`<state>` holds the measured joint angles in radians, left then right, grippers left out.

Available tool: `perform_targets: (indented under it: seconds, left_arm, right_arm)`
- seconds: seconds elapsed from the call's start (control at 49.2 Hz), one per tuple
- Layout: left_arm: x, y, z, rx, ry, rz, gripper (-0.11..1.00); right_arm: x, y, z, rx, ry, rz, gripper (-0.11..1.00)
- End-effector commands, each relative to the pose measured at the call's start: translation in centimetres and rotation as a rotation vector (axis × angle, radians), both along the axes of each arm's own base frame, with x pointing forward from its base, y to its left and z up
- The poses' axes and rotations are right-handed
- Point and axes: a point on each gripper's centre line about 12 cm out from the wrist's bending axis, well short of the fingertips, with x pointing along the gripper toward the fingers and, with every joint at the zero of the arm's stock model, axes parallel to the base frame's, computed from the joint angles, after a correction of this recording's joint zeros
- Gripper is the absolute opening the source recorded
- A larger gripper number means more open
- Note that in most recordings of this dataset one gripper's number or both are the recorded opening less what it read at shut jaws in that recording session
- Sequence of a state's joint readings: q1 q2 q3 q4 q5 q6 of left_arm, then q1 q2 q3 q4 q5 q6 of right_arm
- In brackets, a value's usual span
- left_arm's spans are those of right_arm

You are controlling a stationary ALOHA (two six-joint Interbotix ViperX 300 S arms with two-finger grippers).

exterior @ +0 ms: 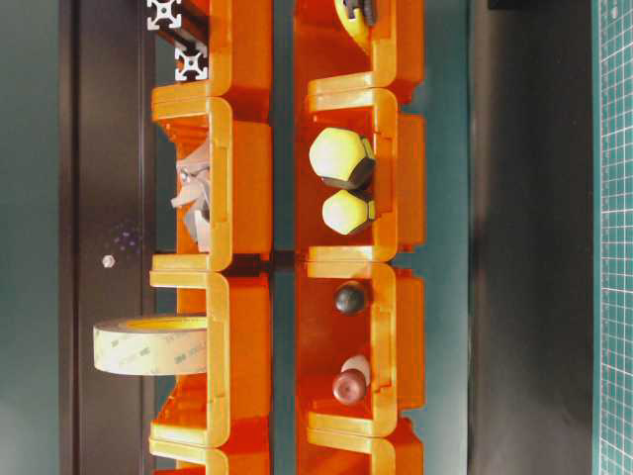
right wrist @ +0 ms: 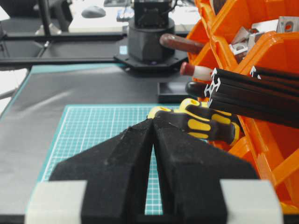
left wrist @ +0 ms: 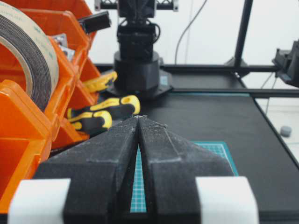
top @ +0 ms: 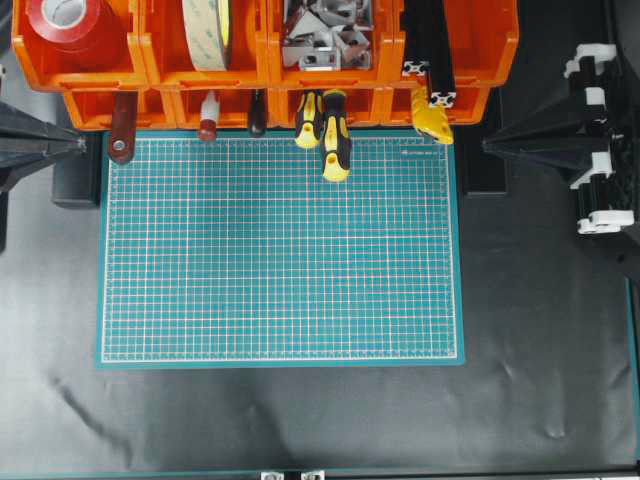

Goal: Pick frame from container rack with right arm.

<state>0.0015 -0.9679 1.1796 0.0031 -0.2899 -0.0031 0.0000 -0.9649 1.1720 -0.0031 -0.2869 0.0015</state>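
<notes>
The orange container rack (top: 250,75) runs along the far edge of the green mat (top: 280,250). The frame (top: 438,60), a slim black slotted bar with a silvery cut end, sticks out of the rack's upper right bin beside a second bar like it. In the right wrist view the frame (right wrist: 252,93) lies up and to the right of my right gripper (right wrist: 153,119), apart from it. My right gripper (top: 486,146) is shut and empty, off the mat's right edge. My left gripper (top: 84,146) is also shut and empty, at the mat's far left corner.
Black-and-yellow screwdrivers (top: 335,135) poke from the lower bins onto the mat. A tape roll (top: 208,30), red tape (top: 65,25) and metal brackets (top: 325,35) fill the upper bins. Red-handled tools (top: 122,125) hang from the lower left bins. The left arm's base (right wrist: 149,37) stands opposite.
</notes>
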Motion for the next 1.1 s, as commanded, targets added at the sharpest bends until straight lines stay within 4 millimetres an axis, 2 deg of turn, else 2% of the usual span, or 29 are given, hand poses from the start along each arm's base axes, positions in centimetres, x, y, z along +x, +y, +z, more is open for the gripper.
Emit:
perform_targets:
  seconds: [0.0,0.081,0.325,0.63,0.793,0.935,1.077]
  left_arm:
    - [0.4,-0.3,0.7,0.009,-0.003,-0.016,0.06]
    - [0.6,-0.4,1.4,0.0,-0.008,-0.025,0.0]
    - [0.2,-0.5,3.8,-0.002,-0.015,-0.025,0.0]
    - [-0.2,-0.5,3.7,-0.004,0.046,-0.026,0.0]
    - [0.0,-0.5,3.5,-0.004,0.057,-0.026,0.0]
    - [0.1,-0.5,3.2,-0.004,0.071,-0.027,0.0]
    - [0.1,-0.5,3.2,-0.001,0.071,-0.027,0.0]
  right_arm:
    - [0.3,0.0,0.7,0.018,-0.017,-0.001,0.02]
    - [0.3,0.2,1.7,0.029,0.003,0.009,0.01]
    - [0.2,1.1,6.0,0.041,0.214,0.043,0.0]
    - [1.2,3.6,11.3,0.078,0.419,0.132,0.0]
    - [3.1,4.5,12.4,0.081,0.618,0.103,0.0]
    - [4.8,5.0,12.0,-0.059,0.779,0.055,0.0]
    - [6.0,5.4,11.7,-0.219,0.854,-0.028,0.0]
